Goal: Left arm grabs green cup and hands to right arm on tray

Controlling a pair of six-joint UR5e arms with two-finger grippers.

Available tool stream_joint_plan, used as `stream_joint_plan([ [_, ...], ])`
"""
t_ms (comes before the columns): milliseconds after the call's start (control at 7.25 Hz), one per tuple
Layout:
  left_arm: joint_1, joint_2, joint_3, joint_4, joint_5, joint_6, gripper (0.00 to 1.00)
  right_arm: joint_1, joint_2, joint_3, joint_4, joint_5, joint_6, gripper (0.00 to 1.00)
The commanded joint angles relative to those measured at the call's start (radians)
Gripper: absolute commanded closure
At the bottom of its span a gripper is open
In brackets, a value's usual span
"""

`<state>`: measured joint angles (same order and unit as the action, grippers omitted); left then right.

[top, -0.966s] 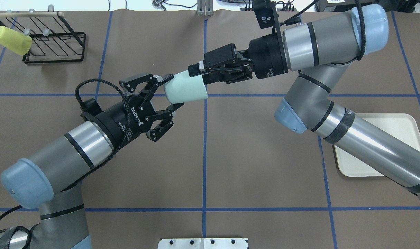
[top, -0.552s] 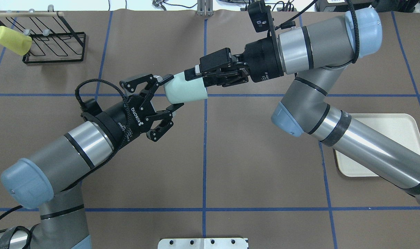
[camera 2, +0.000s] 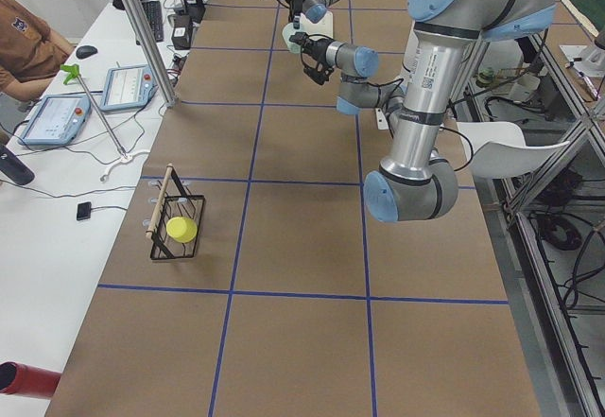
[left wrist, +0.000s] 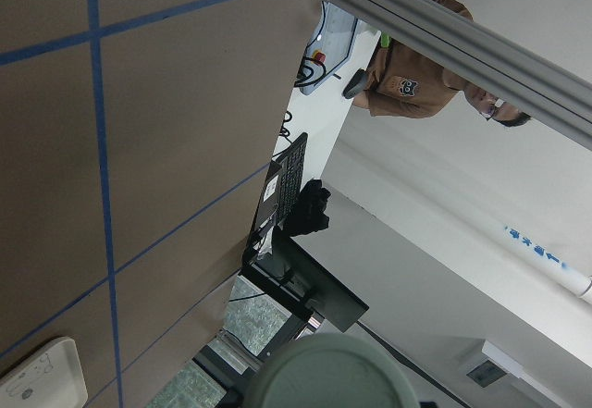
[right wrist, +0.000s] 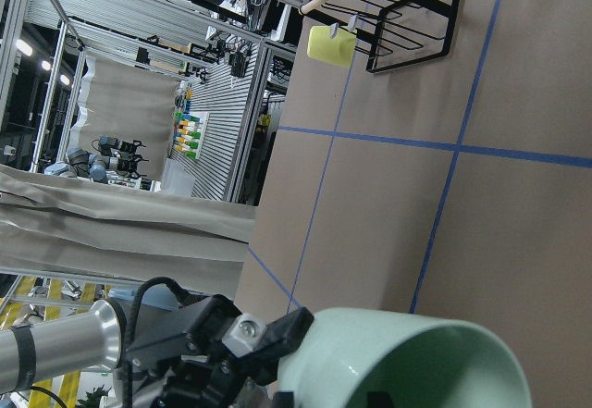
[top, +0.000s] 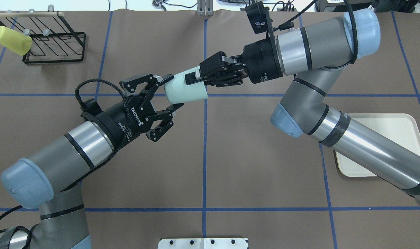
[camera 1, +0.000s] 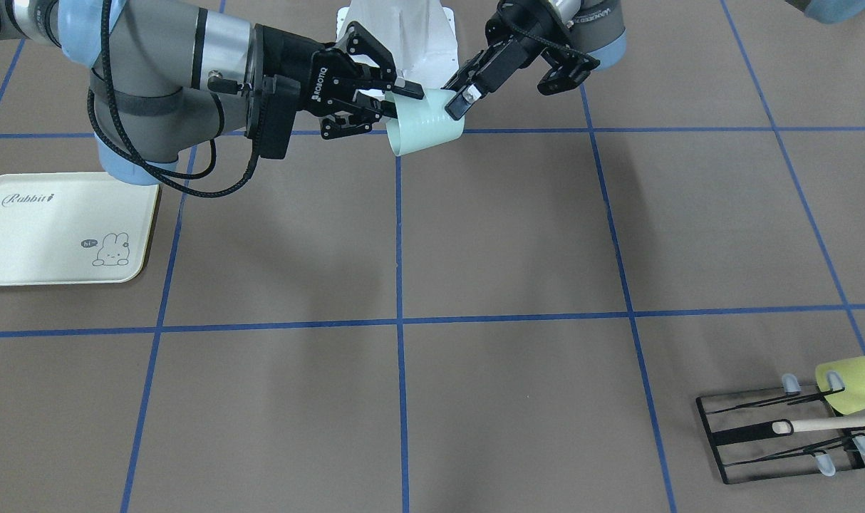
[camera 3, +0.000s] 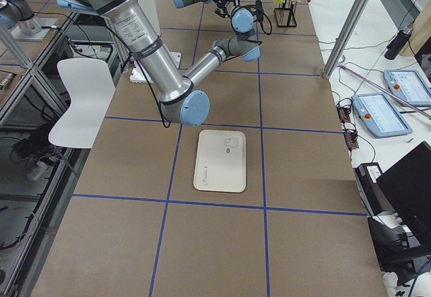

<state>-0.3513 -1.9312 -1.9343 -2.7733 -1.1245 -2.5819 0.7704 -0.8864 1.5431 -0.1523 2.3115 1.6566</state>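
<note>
The pale mint-green cup (top: 185, 91) hangs on its side in mid-air over the table's centre line, base toward my left arm, mouth toward my right arm. My left gripper (top: 172, 92), spread wide, has its two fingertips (top: 167, 79) pressed on either side of the cup's base. My right gripper (top: 193, 79) is closing on the cup's wall at the rim, one finger outside and one inside. In the front view the cup (camera 1: 425, 132) sits between the right gripper (camera 1: 404, 96) and the left gripper (camera 1: 455, 100). The cream rabbit tray (top: 396, 124) lies flat and bare at the right, partly under my right arm.
A black wire rack (top: 54, 45) stands at the far left corner with a yellow-green cup (top: 12, 40) hung on it. A white mounting plate (top: 203, 243) sits at the near edge. Blue tape lines cross the brown table.
My right gripper has barely moved and is closing on the cup. The cup and my left gripper have stayed still.
</note>
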Motion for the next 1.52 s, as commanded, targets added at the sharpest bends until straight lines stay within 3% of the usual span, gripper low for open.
stream_joint_plan([
  [0, 0.000, 0.000, 0.000, 0.000, 0.000, 0.000, 0.80, 0.001, -0.002, 0.002, 0.000, 0.000, 0.000, 0.76],
  [138, 0.000, 0.001, 0.000, 0.000, 0.000, 0.000, 0.80, 0.001, -0.002, 0.002, 0.000, 0.000, 0.000, 0.76],
  [276, 0.000, 0.001, 0.000, 0.000, 0.000, 0.002, 0.69, 0.001, -0.002, 0.002, 0.000, 0.000, 0.000, 0.77],
  [414, 0.000, 0.001, 0.001, 0.001, -0.001, 0.014, 0.04, 0.001, -0.002, 0.002, 0.000, 0.000, 0.000, 0.86],
  [552, 0.000, 0.009, 0.000, 0.001, -0.003, 0.014, 0.00, 0.001, -0.003, 0.003, 0.000, 0.000, 0.000, 0.99],
  [1103, 0.000, 0.006, -0.008, 0.001, -0.003, 0.014, 0.00, 0.023, -0.014, 0.003, -0.001, -0.001, 0.002, 1.00],
  [1379, -0.002, 0.002, -0.006, 0.012, -0.004, 0.017, 0.00, 0.123, -0.049, 0.002, -0.057, 0.003, -0.009, 1.00],
])
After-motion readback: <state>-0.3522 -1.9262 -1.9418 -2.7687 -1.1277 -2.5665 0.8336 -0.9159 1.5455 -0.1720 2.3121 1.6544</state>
